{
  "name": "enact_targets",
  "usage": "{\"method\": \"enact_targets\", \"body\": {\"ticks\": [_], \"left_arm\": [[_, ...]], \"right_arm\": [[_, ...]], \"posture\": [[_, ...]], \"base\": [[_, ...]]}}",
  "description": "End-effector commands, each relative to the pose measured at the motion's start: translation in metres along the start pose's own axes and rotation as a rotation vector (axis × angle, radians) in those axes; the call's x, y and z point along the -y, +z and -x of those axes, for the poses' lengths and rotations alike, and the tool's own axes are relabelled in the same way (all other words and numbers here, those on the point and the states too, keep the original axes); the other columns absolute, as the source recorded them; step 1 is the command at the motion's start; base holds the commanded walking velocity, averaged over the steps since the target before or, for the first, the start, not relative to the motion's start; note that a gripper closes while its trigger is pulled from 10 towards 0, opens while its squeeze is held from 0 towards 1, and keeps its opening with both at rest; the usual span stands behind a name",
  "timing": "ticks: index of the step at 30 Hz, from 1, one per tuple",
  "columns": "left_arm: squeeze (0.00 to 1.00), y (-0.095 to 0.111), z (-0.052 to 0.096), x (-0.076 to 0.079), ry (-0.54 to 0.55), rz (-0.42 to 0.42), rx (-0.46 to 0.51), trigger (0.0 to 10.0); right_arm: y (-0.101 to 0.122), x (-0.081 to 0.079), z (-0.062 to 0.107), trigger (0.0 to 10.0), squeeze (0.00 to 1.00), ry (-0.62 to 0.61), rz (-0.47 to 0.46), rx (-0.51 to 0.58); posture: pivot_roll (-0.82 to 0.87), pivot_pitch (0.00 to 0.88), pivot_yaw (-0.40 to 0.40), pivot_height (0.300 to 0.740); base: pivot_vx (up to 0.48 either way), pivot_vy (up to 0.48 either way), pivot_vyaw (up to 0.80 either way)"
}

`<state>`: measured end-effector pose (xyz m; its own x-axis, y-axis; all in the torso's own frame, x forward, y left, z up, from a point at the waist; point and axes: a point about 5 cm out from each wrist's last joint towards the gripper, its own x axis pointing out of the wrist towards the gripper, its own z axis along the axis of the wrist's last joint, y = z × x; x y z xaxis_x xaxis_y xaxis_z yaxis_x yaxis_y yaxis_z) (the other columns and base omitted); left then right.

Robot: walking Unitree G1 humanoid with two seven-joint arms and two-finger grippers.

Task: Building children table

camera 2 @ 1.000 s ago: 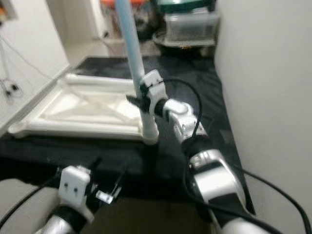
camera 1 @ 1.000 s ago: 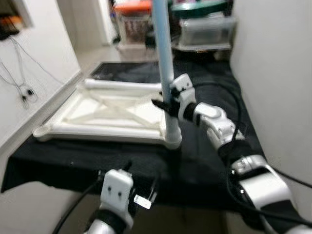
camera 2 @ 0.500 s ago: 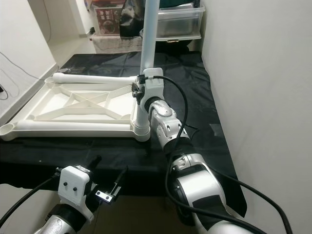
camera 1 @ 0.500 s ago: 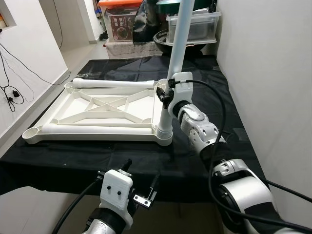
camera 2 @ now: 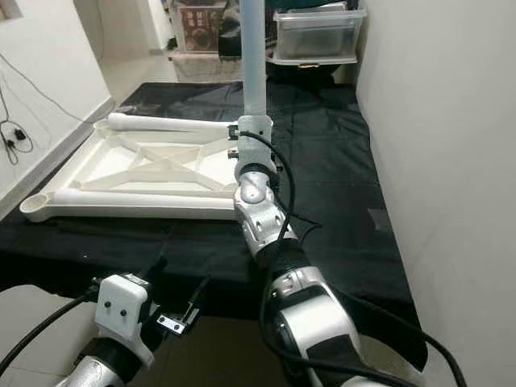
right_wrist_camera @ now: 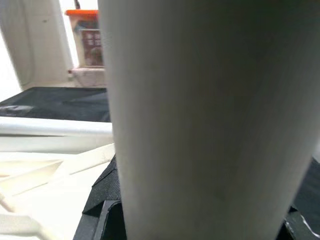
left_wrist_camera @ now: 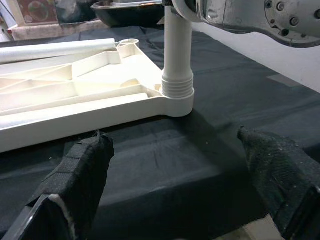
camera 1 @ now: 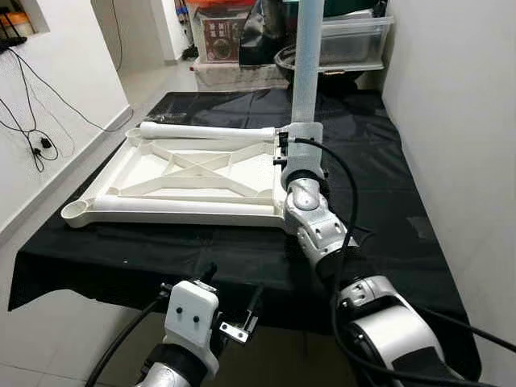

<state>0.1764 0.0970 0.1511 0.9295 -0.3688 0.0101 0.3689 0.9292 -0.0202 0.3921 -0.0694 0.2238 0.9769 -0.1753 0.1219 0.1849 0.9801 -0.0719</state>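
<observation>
Right gripper clamped around the upright table leg, well up the pale tube, just above the near right corner of the upturned tabletop. Wrist housing pressed flat against the tube on the robot's side; forearm sloping down and back toward the robot, elbow bent over the near edge of the table, black cable looping along the silver arm. From the right wrist view, leg right up against the lens, a black finger barely peeking out at its side.

Leg standing vertical, its ribbed lower end seated in the corner socket of the tabletop. Tabletop lying underside up on the black cloth, white ribs crossing in an X, an open round socket at the near left corner. A second white leg lying flat along the far edge of the tabletop.

Left gripper held low in front of the table's near edge, apart from the parts, fingers spread wide and holding nothing, pointed toward the seated leg.

Farther out: clear storage boxes beyond the table, white wall along the right side, cables hanging on the left wall.
</observation>
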Motion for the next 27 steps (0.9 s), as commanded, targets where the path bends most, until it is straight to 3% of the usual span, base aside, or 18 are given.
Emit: {"method": "enact_targets", "body": {"ticks": [1,6,8,11,20,27], "left_arm": [[0.00,-0.003,0.001,-0.002,0.004,-0.011,-0.016,10.0],[0.00,-0.004,0.000,-0.001,0.005,-0.009,-0.015,10.0],[0.00,-0.004,0.000,-0.001,0.005,-0.009,-0.015,10.0],[0.00,-0.004,-0.001,-0.001,0.006,-0.009,-0.013,10.0],[0.00,-0.004,0.000,-0.004,0.014,-0.014,-0.016,10.0],[0.00,-0.006,-0.003,-0.004,0.010,-0.015,-0.016,10.0]], "right_arm": [[-0.039,0.012,0.005,10.0,0.00,-0.074,0.070,-0.156],[-0.052,0.015,0.018,10.0,0.00,-0.348,0.028,-0.290],[-0.052,0.015,0.018,10.0,0.00,-0.348,0.028,-0.290],[-0.058,0.016,0.026,10.0,0.00,-0.481,0.029,-0.334],[-0.063,0.011,0.033,10.0,0.00,-0.516,-0.049,-0.375],[-0.049,0.006,0.033,10.0,0.00,-0.531,-0.061,-0.332]], "posture": [[0.07,0.104,0.039,0.740],[0.07,0.108,0.032,0.740],[0.07,0.108,0.032,0.740],[0.08,0.110,0.030,0.740],[0.08,0.111,0.028,0.740],[0.07,0.102,0.035,0.740]], "base": [[0.000,0.000,0.00],[0.000,0.000,0.00],[0.000,0.000,0.00],[0.000,0.000,0.00],[0.000,0.000,0.00],[0.000,0.000,0.00]]}}
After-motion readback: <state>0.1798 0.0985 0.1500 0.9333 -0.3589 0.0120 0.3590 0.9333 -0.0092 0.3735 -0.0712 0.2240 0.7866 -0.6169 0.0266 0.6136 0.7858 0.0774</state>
